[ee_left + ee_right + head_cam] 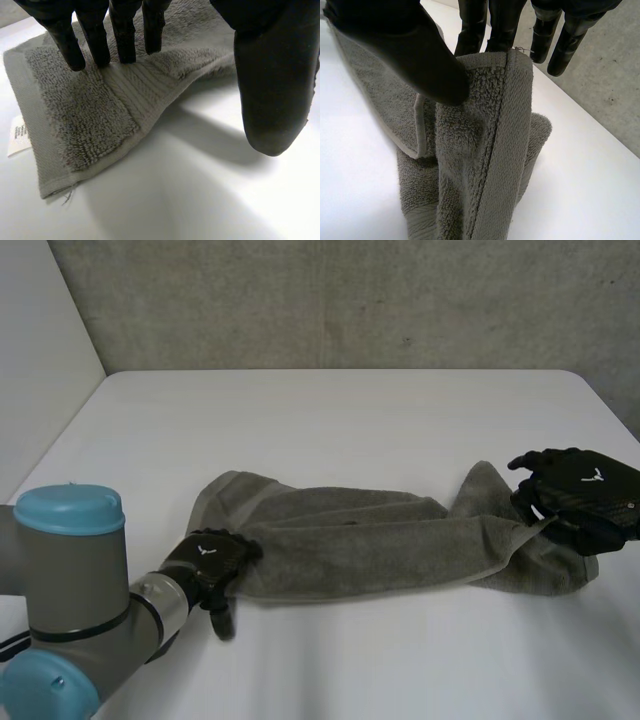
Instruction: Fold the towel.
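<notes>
one table (330, 420), one towel (350, 545), two hands. the grey towel lies as a long crumpled band across the near half of the white table. it runs from left of the middle almost to the right edge, well apart from the far edge and the grey wall (350, 300) behind it.

the left hand (208, 562) is at the towel's left end, on its near corner. in the left wrist view its fingers (95, 45) are straight and close together, with their tips resting on top of the cloth by the woven band. the thumb (270, 90) stands well apart over bare table, so the hand is spread and pinches nothing. the cloth by the fingertips is raised a little off the table, with shadow beneath it. one white label (19, 135) sticks out from the towel's hem and lies flat on the table.

the right hand (580, 490) is at the towel's right end, near the table's right edge. in the right wrist view its thumb (420, 55) presses a hemmed edge against the fingers (472, 25), pinching the towel. from that pinch the cloth hangs down in folds and bunches on the table below the palm.
</notes>
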Motion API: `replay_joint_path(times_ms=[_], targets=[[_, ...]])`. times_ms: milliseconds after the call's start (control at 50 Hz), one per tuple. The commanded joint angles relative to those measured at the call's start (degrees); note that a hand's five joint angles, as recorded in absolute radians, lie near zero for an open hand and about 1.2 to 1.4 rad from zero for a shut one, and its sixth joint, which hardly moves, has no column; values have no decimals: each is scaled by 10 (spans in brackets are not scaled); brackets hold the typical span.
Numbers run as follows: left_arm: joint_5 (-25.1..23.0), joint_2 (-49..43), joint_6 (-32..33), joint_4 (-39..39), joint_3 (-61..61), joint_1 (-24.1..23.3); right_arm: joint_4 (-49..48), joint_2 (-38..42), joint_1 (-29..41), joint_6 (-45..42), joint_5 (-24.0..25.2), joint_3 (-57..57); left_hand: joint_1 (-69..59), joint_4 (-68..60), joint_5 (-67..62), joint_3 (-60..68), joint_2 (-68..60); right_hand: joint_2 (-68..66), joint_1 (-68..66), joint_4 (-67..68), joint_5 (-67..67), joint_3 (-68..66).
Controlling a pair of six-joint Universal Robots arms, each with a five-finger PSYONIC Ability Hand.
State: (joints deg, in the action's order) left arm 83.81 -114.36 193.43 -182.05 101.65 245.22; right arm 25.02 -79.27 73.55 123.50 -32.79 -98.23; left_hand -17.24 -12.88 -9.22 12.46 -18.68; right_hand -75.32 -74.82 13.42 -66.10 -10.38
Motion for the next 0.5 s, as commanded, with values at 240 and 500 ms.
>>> replay_joint_path(times_ms=[240, 500], targets=[[28, -23, 10, -11, -61, -10, -1, 9, -1, -1, 0, -1, -84, 29, -64, -25, -70, -47, -52, -34, -39, 4], [29, -46, 9, -8, -70, -31, -2, 15, -1, -6, -1, -8, -113, 29, -93, -25, -99, -47, -52, -34, -39, 4]])
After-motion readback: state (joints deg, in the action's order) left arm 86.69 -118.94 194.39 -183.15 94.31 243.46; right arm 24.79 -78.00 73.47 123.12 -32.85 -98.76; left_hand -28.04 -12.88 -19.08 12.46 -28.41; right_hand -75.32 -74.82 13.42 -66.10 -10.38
